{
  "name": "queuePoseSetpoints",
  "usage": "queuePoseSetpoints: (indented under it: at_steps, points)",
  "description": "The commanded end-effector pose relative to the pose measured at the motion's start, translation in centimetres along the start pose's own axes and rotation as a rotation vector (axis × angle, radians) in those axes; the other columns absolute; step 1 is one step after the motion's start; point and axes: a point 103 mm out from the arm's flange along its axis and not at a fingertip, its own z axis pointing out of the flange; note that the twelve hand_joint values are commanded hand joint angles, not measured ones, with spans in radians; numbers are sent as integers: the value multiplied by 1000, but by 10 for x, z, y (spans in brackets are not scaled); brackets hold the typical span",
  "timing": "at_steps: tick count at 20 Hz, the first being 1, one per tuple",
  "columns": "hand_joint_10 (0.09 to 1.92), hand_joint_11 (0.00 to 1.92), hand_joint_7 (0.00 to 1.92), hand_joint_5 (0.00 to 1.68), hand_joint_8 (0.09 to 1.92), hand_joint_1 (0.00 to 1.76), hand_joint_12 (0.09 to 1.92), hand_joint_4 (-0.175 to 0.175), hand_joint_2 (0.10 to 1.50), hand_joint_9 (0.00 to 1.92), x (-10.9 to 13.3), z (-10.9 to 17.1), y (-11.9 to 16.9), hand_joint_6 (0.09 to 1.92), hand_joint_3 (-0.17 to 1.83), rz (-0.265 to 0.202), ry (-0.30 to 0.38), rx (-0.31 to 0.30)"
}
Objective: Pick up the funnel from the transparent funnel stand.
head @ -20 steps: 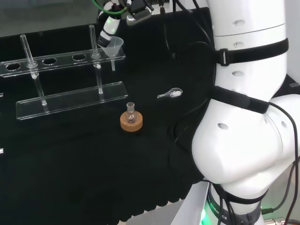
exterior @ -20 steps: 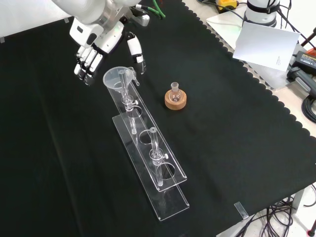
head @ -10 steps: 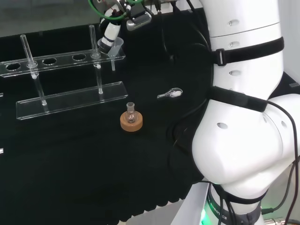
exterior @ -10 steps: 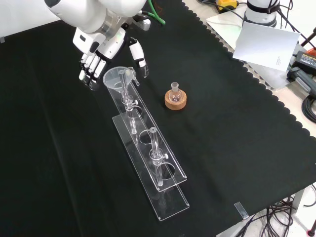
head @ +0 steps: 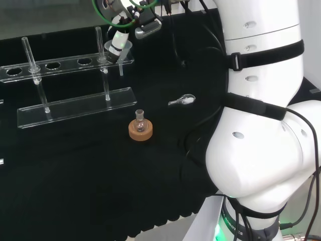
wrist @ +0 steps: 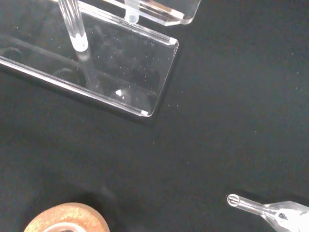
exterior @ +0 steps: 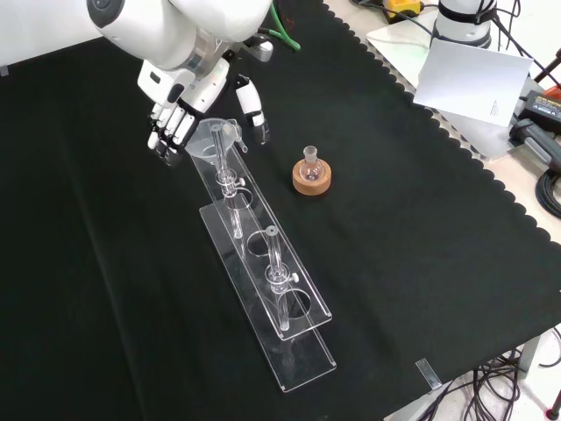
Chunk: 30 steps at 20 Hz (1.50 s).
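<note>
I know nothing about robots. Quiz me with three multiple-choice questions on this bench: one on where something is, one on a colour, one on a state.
1. Where does the funnel sit?
A. In the end hole of the clear stand
B. On the cork ring
C. Flat on the cloth

2. What colour is the ring under the small flask?
A. Red
B. Tan cork
C. Blue

3. How is the hand?
A. Curled tightly round the funnel
B. Open, fingers and thumb either side of the funnel
C. Holding the flask

Answers: 1 A, its stem hangs through the stand. 2 B, front view shows tan. 3 B, the fingers are relaxed, the funnel not lifted.
</note>
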Motion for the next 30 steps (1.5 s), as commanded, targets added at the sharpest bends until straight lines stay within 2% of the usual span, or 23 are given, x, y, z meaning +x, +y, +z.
queuePoseSetpoints:
  at_steps: [1, 3, 4, 6, 11, 13, 19, 24, 30]
  points:
    - [241, 0, 33, 0, 362, 528, 906, -11, 646, 12, 1, 2, 5, 87, 7, 15, -14, -9]
    - [291, 0, 27, 0, 410, 533, 913, -10, 648, 2, 1, 2, 6, 87, 7, 18, -12, -8]
    - [300, 0, 32, 0, 424, 537, 915, -9, 650, 0, 15, -2, 17, 87, 7, 18, -37, 11]
    - [340, 0, 83, 0, 482, 542, 911, -8, 655, 0, 22, -5, 23, 87, 9, 25, -37, 7]
    - [670, 0, 250, 111, 575, 596, 985, 19, 675, 0, 24, -4, 25, 87, 16, 31, -36, 5]
    - [738, 0, 305, 143, 584, 611, 1005, 25, 681, 0, 19, -3, 21, 87, 19, 42, -30, 3]
    - [765, 0, 326, 151, 581, 618, 1015, 25, 684, 0, 0, 0, 8, 87, 22, 64, -22, 3]
    - [812, 0, 358, 175, 575, 621, 1025, 25, 690, 0, -9, 2, -2, 87, 26, 56, -21, -2]
    - [846, 0, 553, 365, 538, 650, 1039, 38, 704, 108, -19, 6, -11, 87, 44, 46, -5, -3]
